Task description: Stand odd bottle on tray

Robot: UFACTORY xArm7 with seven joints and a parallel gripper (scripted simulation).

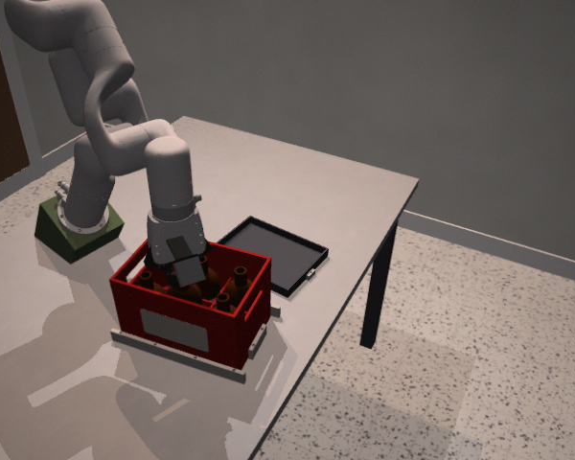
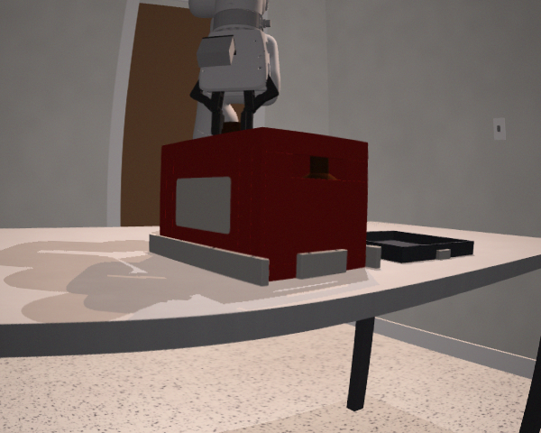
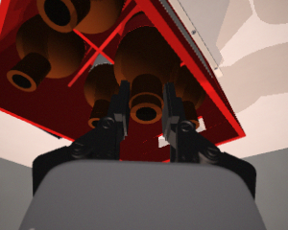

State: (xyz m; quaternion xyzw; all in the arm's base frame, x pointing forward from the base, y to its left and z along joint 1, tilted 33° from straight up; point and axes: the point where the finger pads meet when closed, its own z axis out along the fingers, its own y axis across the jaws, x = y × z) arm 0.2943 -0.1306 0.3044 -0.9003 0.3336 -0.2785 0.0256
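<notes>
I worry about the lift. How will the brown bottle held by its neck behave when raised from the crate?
The bottle looks rigid. Held only at its narrow neck by the gripper, its wider body may swing or slip. The crate dividers stand close, so it might catch.

You have a pale table [image 1: 297, 188] on black legs [image 1: 376, 291], with grey stop blocks [image 2: 320, 262] on top. At its 10 o'clock corner, a green pedestal [image 1: 47, 232]. Brown door [image 2: 156, 116] behind; wall plate [image 2: 498, 128] at 3 o'clock; speckled floor [image 1: 426, 386].
</notes>
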